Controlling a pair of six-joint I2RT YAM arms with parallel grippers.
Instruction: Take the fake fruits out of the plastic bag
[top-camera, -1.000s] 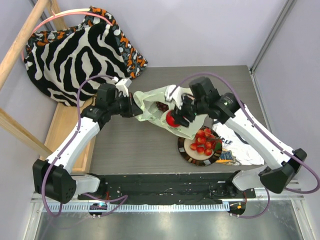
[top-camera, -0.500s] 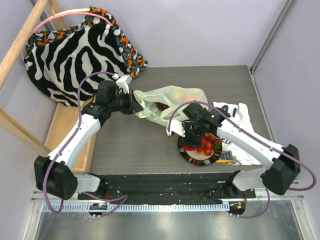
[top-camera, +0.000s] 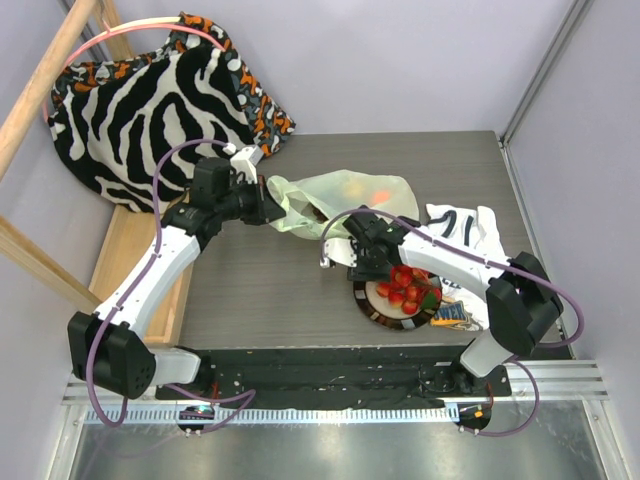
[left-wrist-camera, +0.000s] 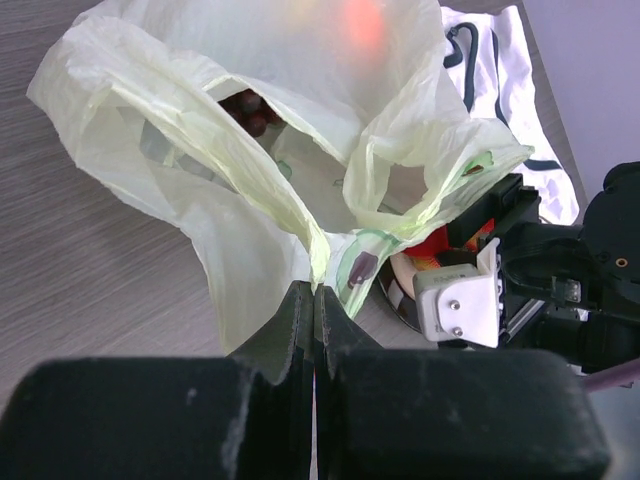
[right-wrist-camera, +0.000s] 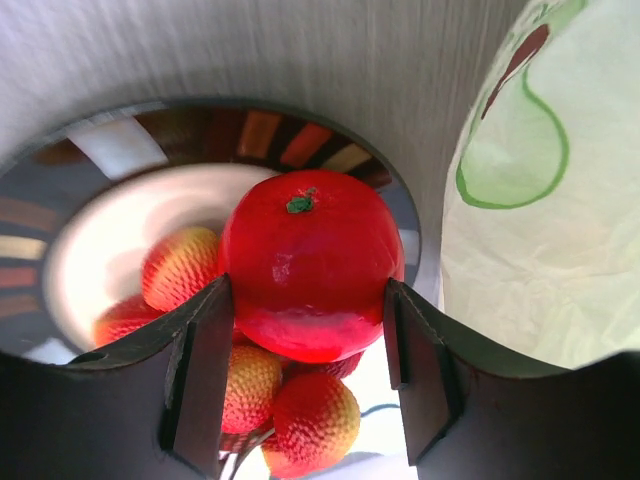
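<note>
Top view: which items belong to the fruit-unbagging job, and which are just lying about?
Job: plastic bag, pinched by the left gripper; red tomato in the right gripper; lychees on the plate; dark grapes inside the bag.
Lying about: white T-shirt; zebra-striped cloth.

Through the plastic bag (left-wrist-camera: 190, 190) an orange blur (left-wrist-camera: 362, 22) shows, perhaps a fruit, with grapes (left-wrist-camera: 250, 106) half hidden.

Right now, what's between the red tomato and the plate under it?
Lychees. They lie heaped on the plate, right under the tomato. The right wrist view shows this best; whether the tomato touches them is not clear.
</note>
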